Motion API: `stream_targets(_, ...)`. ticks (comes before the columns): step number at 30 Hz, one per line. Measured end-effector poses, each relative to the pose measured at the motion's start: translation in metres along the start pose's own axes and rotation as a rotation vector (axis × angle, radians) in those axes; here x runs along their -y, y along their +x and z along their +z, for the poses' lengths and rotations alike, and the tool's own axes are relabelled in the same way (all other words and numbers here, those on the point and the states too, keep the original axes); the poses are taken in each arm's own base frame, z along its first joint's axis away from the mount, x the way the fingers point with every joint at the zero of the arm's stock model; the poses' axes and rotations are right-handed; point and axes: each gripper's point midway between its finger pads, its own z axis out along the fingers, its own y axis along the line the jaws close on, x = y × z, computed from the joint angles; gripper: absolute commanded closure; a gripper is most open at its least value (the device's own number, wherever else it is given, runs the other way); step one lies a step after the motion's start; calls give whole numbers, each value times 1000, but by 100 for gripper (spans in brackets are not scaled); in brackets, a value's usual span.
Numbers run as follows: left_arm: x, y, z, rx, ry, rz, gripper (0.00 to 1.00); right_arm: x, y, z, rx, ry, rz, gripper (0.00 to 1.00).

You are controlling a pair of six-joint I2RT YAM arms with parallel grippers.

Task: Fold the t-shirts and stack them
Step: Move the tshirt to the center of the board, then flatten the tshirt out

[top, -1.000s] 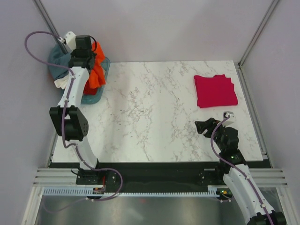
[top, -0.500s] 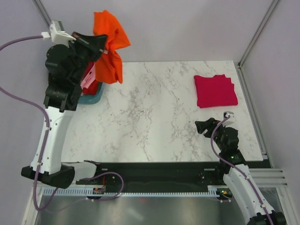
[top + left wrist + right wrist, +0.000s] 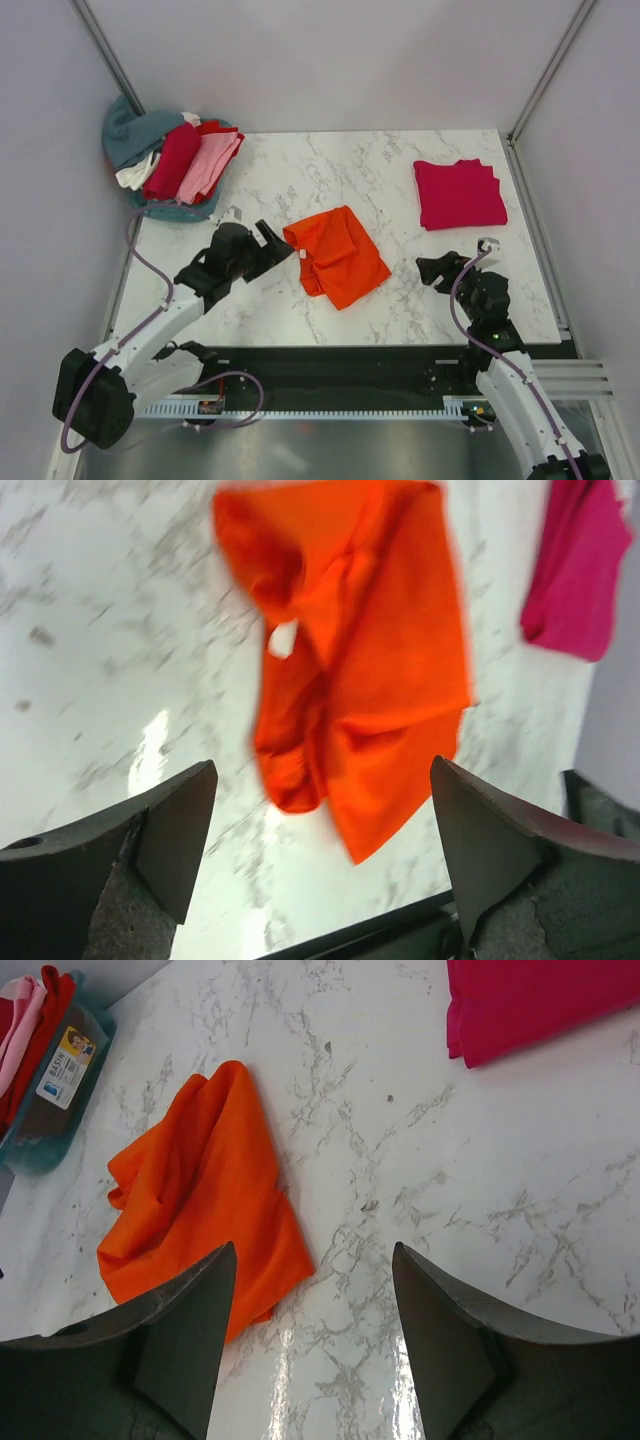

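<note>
A bright orange t-shirt (image 3: 337, 255) lies crumpled and loosely doubled over in the middle of the marble table (image 3: 300, 190). My left gripper (image 3: 278, 243) hovers just to its left, open, with nothing between its jaws. In the left wrist view the orange t-shirt (image 3: 370, 660) lies beyond the left gripper (image 3: 322, 775). A crimson-pink t-shirt (image 3: 459, 193) lies folded flat at the back right. My right gripper (image 3: 437, 268) stays open and empty near the front right. From the right wrist the orange t-shirt (image 3: 200, 1200) lies left of the right gripper (image 3: 312, 1250), and the crimson-pink t-shirt (image 3: 540, 1000) is far right.
A teal basin (image 3: 185, 210) at the back left corner holds more t-shirts: dark red (image 3: 172, 160), light pink (image 3: 208, 165), white (image 3: 135, 175) and teal (image 3: 135, 125). Metal frame posts stand at both back corners. The table's black front edge (image 3: 340, 350) runs before the arm bases.
The left arm lifted the orange t-shirt out of the basin, swung it to the table's middle and let go, its jaws opening. The right arm has not moved.
</note>
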Motion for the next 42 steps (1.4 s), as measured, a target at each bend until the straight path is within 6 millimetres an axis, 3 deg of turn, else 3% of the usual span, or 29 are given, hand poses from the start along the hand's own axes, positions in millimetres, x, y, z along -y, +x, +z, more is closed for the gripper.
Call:
stream_targets(1, -15, 13, 0, -26, -22, 1, 9, 0, 0, 0, 1, -1, -1, 27)
stream_targets(3, -23, 22, -3, -47, -20, 8, 14, -1, -1, 0, 4, -3, -2, 27)
stream_targets(6, -7, 20, -5, -54, 51, 53, 17, -2, -2, -1, 9, -10, -4, 28)
stream_targets(10, 10, 15, 3, -84, 88, 117, 29, -2, 0, -1, 3, -14, -4, 34)
stream_targets(15, 3, 21, 17, -122, 62, 166, 30, 1, 9, 1, -32, -7, 1, 39)
stream_targets(18, -5, 21, 23, -116, 26, 187, 30, 4, 16, 3, -66, 2, 3, 62)
stream_targets(24, -20, 14, 45, -90, -72, 202, 35, 3, 41, 11, -229, 5, 58, 65)
stream_targets(29, -22, 12, 69, -102, -113, 203, 38, -29, 33, 31, -343, -56, 102, 55)
stream_targets(36, -29, 7, 93, -100, -159, 178, 47, -96, 6, 60, -374, -197, 55, 41)
stream_targets(39, -35, 1, 98, -88, -181, 160, 46, -112, 10, 77, -419, -211, 39, 41)
stream_targets(42, -38, -6, 102, -72, -195, 148, 46, -122, 27, 92, -490, -204, 18, 41)
